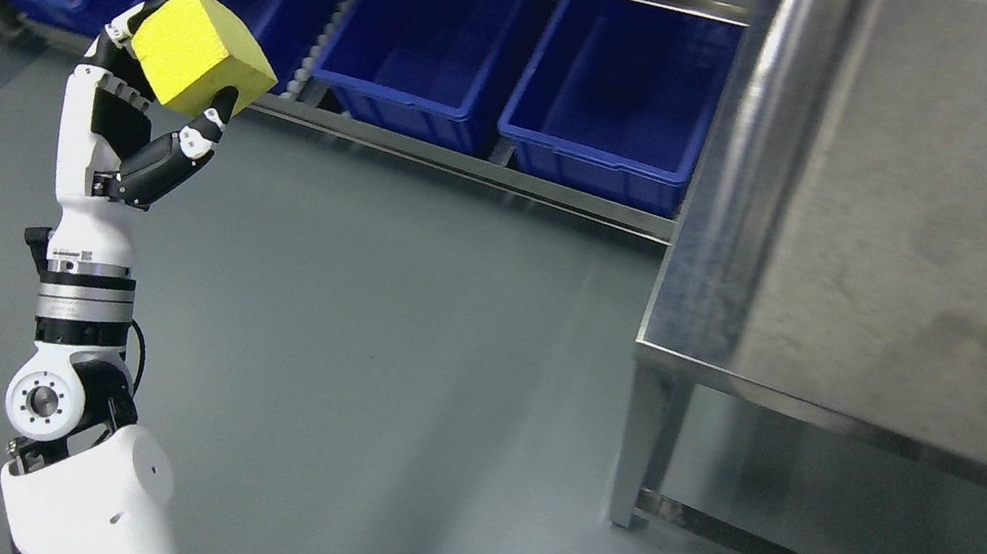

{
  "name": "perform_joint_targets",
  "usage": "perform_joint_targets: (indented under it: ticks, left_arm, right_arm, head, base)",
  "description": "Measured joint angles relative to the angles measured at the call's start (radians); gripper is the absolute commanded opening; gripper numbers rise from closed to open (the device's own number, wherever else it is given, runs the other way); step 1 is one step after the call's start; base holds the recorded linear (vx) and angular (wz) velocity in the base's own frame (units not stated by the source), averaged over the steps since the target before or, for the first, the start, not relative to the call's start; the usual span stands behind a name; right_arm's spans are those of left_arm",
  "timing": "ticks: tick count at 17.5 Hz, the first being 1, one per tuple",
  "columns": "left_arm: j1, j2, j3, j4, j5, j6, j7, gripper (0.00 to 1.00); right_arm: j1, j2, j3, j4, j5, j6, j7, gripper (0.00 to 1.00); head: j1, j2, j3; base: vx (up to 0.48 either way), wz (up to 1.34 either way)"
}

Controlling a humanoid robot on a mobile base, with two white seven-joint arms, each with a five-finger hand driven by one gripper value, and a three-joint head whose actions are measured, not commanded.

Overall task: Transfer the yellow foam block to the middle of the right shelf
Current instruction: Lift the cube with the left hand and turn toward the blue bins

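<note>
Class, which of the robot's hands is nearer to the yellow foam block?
Left. The left hand holds the yellow foam block in its fingers, raised above the floor. The right hand is not in view.

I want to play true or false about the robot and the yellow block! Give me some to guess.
1. The left hand holds the yellow foam block. True.
2. The block rests on the steel table. False: it is up in the air, in the hand.
3. The blue bins are full of toys. False: the ones whose insides show look empty.
4. The block is a cube-like shape. True.
5. Two robot arms show. False: only the left arm shows.
</note>
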Motion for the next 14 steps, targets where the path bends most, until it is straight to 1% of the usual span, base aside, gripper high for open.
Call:
perform_joint_targets:
  ticks: [7,11,14]
  left_arm:
    - [0.046,-0.003,0.074,-0.044,0.005,-0.023,-0.004,0.43]
    - [0.058,-0.004,0.112,-0.062,0.007,-0.027,-0.007,0.44]
    - [0.058,-0.005,0.132,-0.073,0.034,-0.084,-0.01,0.44]
  right_arm:
    - [0.0,0.0,0.0,0.0,0.0,0.0,0.0,1.0]
    - [0.0,0.0,0.0,0.0,0.0,0.0,0.0,1.0]
    - [0.0,0.0,0.0,0.0,0.0,0.0,0.0,1.0]
  head:
    - [0.0,0.0,0.0]
    - [0.0,0.0,0.0]
    - [0.0,0.0,0.0]
  base:
    - [0.118,0.89]
    - [0.135,0.66]
    - [0.141,0.47]
